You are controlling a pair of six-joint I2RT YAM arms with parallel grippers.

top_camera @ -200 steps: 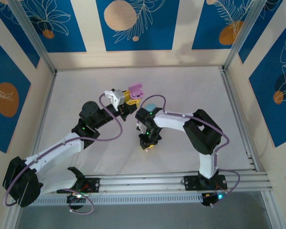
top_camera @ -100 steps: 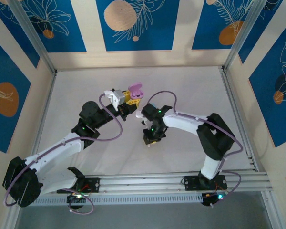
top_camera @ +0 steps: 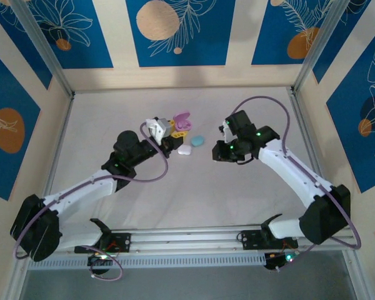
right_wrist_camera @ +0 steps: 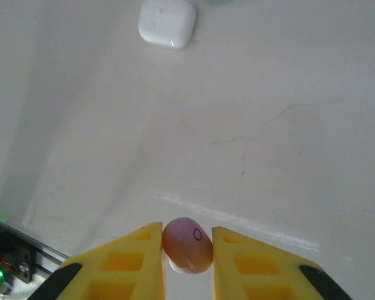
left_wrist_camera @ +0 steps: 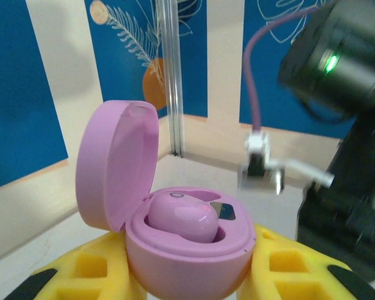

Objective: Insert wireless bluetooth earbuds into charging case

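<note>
My left gripper (left_wrist_camera: 187, 278) is shut on a pink charging case (left_wrist_camera: 187, 250), held between its yellow fingers (left_wrist_camera: 81, 269). The lid (left_wrist_camera: 112, 162) stands open to the left. One pink earbud (left_wrist_camera: 181, 219) lies in the case's left well, with an unfilled well beside it. My right gripper (right_wrist_camera: 187, 250) is shut on a second pink earbud (right_wrist_camera: 187, 245), clear above the table. From above, the left gripper (top_camera: 174, 129) holds the case (top_camera: 182, 119) at centre back. The right gripper (top_camera: 219, 153) hangs a short way to its right.
A white oval case (top_camera: 185, 150) and a light blue one (top_camera: 197, 141) lie shut on the white table (top_camera: 175, 200) between the two grippers. The white case (right_wrist_camera: 167, 22) is also to the left of the right gripper. Aluminium posts and patterned walls ring the table.
My right arm rose from the table's front centre and swung back and to the right with the earbud. My left arm with the case shifted slightly forward.
</note>
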